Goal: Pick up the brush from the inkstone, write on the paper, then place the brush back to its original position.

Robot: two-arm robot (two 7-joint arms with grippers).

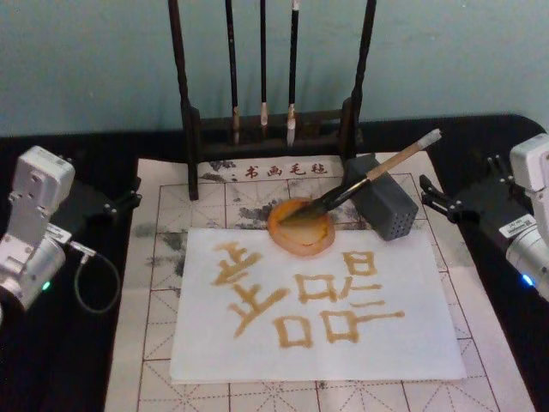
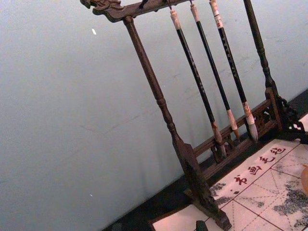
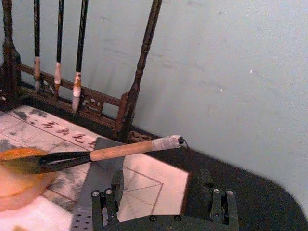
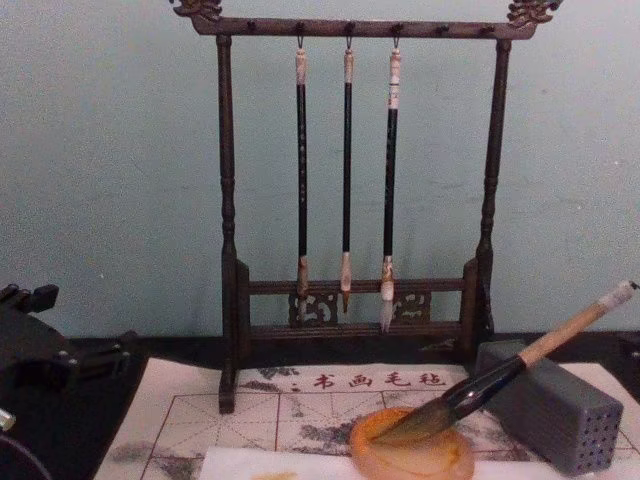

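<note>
The brush (image 1: pixel 371 176) lies slanted, its bristles in the round amber inkstone (image 1: pixel 300 233) and its tan shaft leaning on a grey block (image 1: pixel 388 210). In the right wrist view the brush (image 3: pixel 122 151) lies just beyond my right gripper (image 3: pixel 161 179), which is open and holds nothing. The white paper (image 1: pixel 317 348) in front of the inkstone carries several amber-coloured characters. My right gripper (image 1: pixel 431 196) sits at the table's right, clear of the brush. At the table's left my left gripper (image 1: pixel 127 199) is open and empty. In the chest view the brush (image 4: pixel 500 380) dips into the inkstone (image 4: pixel 415 458).
A dark wooden rack (image 1: pixel 270 124) with three thin hanging brushes (image 4: pixel 346 170) stands at the back centre. A beige ink-stained mat (image 1: pixel 159 266) with red grid lines lies under the paper on the black table. A teal wall closes the back.
</note>
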